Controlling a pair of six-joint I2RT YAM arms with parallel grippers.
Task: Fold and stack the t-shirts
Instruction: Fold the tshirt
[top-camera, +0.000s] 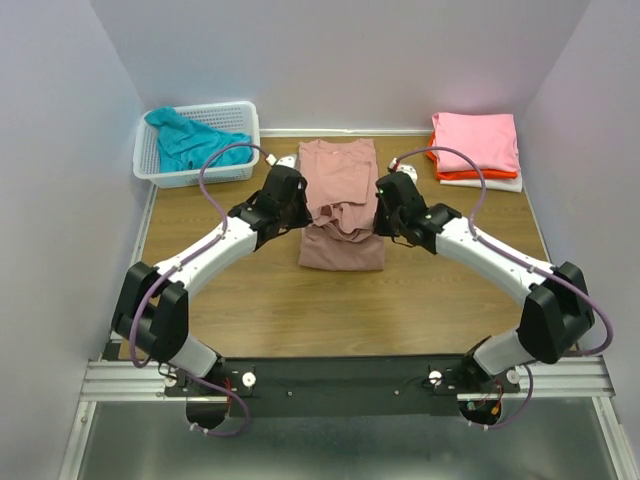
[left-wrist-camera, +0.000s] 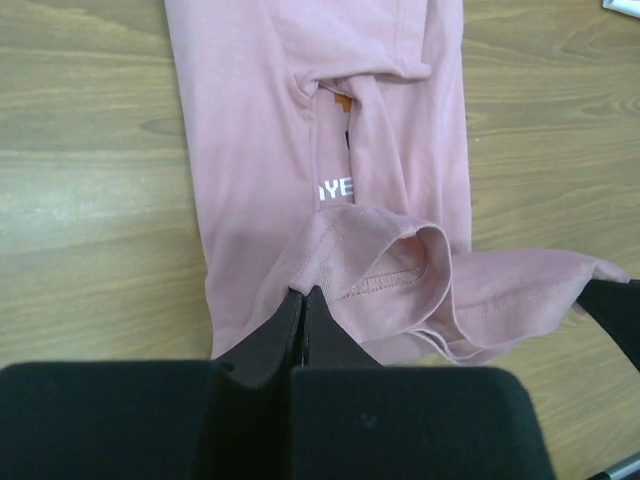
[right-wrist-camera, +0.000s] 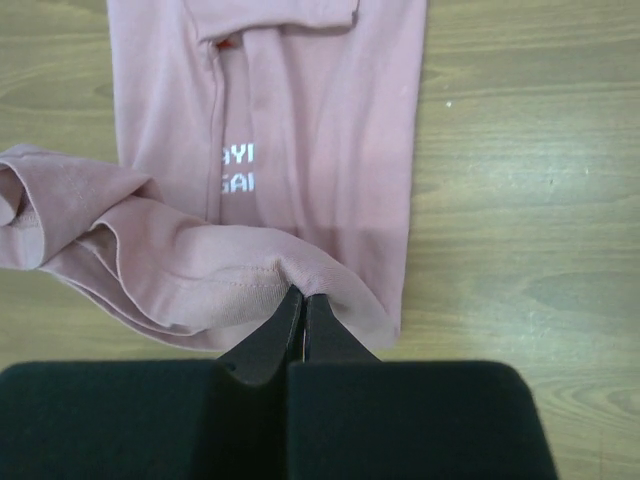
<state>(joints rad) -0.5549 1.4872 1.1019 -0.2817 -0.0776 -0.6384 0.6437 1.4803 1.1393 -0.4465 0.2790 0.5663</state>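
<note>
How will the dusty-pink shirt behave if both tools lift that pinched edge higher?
Probably floppy: the dusty-pink shirt sags and bunches between the left tool and right tool. Likely light, since thin pinches hold it. Loose folds may shift.

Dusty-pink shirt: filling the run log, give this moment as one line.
step: folding dusty-pink shirt | left tool: shut on its edge | right tool: shut on its edge

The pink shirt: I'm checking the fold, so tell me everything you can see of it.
Soft dusty-pink shirt, lying as a long strip on the wooden table, sides folded inward, white letters partly showing between them. One stitched hem is raised and bunched over its middle, pinched at its corners by the shut left gripper and right gripper.
</note>
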